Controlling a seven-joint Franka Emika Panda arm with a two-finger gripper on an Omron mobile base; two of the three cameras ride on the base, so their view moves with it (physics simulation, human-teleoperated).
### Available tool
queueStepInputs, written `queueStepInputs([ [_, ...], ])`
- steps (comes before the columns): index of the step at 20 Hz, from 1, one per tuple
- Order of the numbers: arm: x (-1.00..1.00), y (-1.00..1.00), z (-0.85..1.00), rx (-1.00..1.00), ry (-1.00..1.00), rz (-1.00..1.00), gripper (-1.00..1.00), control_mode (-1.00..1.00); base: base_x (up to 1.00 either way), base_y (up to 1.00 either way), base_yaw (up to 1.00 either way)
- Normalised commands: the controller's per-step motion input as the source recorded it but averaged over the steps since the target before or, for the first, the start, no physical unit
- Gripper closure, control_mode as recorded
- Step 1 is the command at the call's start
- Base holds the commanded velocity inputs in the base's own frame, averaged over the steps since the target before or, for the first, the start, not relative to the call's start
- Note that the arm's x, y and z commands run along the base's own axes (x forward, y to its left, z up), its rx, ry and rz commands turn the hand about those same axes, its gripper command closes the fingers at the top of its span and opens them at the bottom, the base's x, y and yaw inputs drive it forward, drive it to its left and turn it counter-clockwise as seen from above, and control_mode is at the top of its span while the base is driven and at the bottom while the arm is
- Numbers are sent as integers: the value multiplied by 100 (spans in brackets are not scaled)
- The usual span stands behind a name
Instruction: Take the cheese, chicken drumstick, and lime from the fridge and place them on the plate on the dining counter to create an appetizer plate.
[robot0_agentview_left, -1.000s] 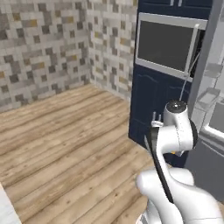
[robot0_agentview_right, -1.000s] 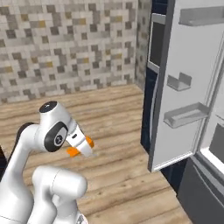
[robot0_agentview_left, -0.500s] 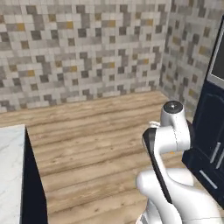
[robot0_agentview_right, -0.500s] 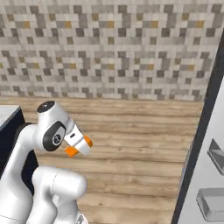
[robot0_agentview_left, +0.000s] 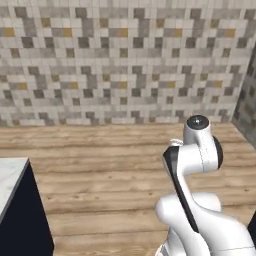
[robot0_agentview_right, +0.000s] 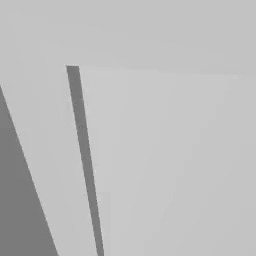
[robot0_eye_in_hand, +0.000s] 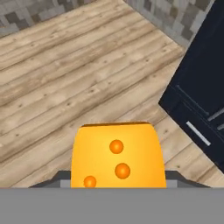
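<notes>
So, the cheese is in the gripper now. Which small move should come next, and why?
Probably keep turning the base toward the dining counter, with the grip unchanged. The cheese sits in the gripper over wooden floor, only a counter corner shows at the left, and the plate is not in sight yet.

A wall (robot0_agentview_left: 120, 60) of small mottled tiles in grey, beige and ochre ran across the back of the room. Below it lay a floor (robot0_agentview_left: 100, 165) of pale wooden planks. A white marble top on a dark base (robot0_agentview_left: 20, 210) stood at the lower left. A dark navy cabinet (robot0_eye_in_hand: 199, 87) with slim metal handles met the floor.
</notes>
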Motion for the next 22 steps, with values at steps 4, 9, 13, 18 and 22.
queueStepInputs([
  [4, 0, 0, 0, 0, 0, 0, 100, 100, 100, -48, 47],
  [9, 0, 0, 0, 0, 0, 0, 100, 100, 100, -43, 49],
  [13, 0, 0, 0, 0, 0, 0, 100, 100, 100, -37, 52],
  [18, 0, 0, 0, 0, 0, 0, 100, 100, 100, -38, 55],
  [22, 0, 0, 0, 0, 0, 0, 100, 100, 100, -38, 56],
])
